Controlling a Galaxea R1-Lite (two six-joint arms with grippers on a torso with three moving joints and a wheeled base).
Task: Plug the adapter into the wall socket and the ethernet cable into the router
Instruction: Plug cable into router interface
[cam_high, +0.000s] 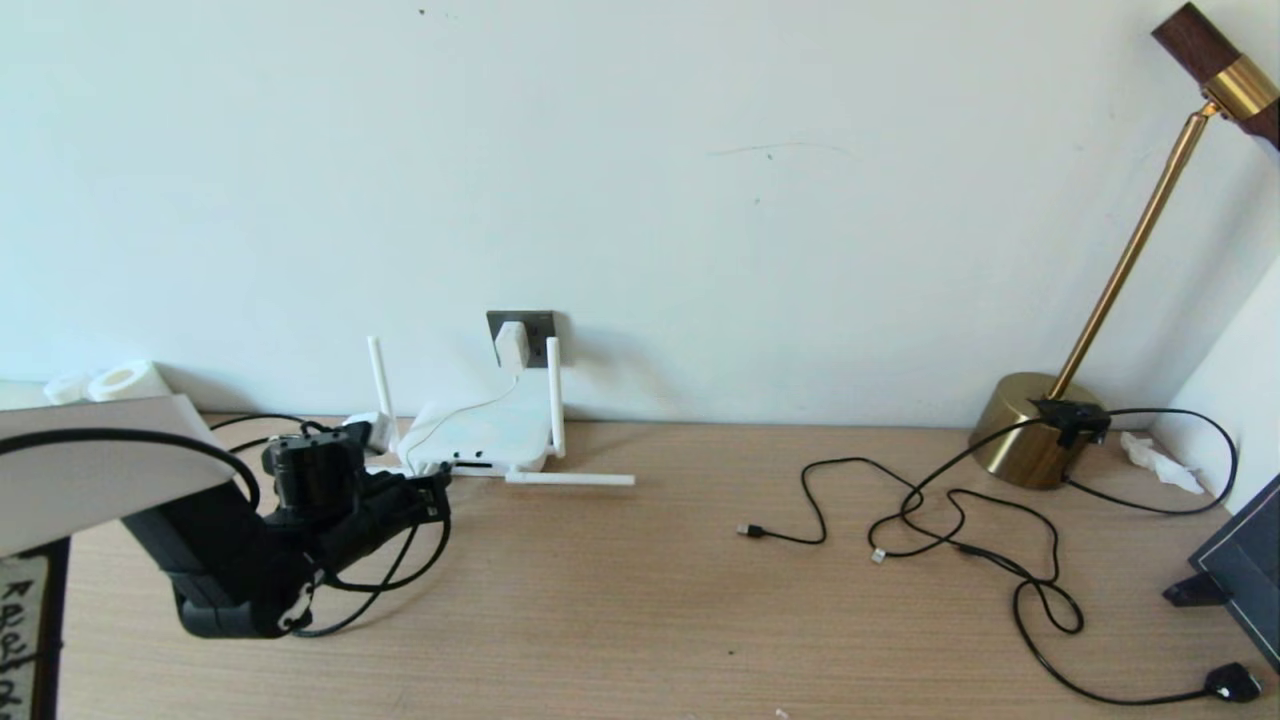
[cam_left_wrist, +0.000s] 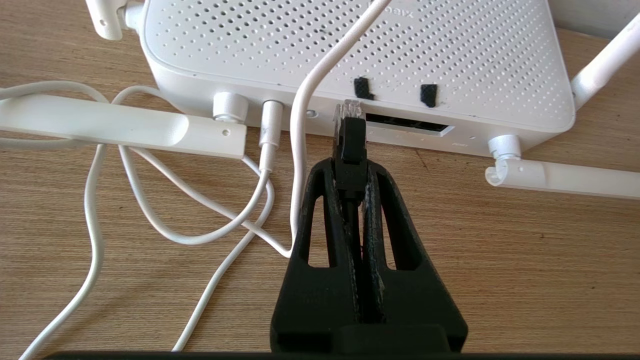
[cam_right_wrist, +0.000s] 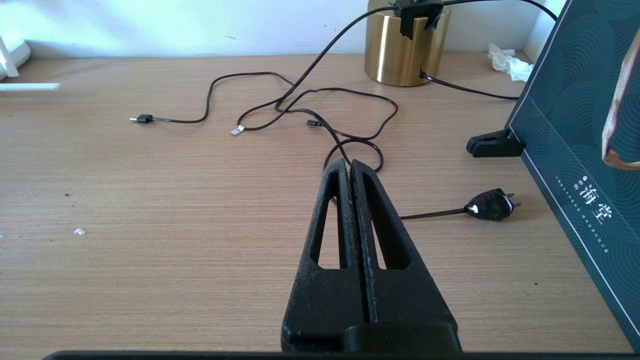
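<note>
Left claw is clamped on the ethernet cable right at its stiff boot, clip tip looks fragile, just shy of the router port. Right claw pinched closed, empty.

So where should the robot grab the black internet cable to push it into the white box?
Best on the black boot of the ethernet cable, just behind the clear tip, coming from the table side opposite the router. The boot is stiff and leaves the tip free, pointing at the port slot. The left end effector grips it there.
</note>
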